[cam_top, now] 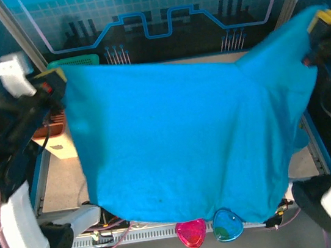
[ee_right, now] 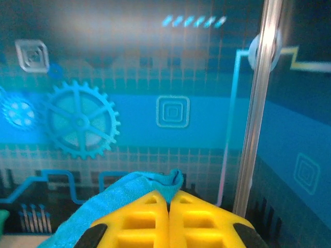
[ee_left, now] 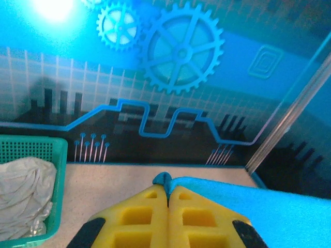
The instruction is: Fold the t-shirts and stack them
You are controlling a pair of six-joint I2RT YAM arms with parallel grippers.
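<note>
- pale speckled tabletop (ee_left: 119, 178), runs along the bottom of the left wrist view
- green mesh basket (ee_left: 31, 150) sits on it, lower left, with crumpled white cloth (ee_left: 23, 186) inside

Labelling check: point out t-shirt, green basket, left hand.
t-shirt (cam_top: 180, 140), top external view, middle of the spread fabric.
green basket (ee_left: 31, 149), left wrist view, far mesh wall.
left hand (ee_left: 168, 194), left wrist view, between its shut fingertips.
</note>
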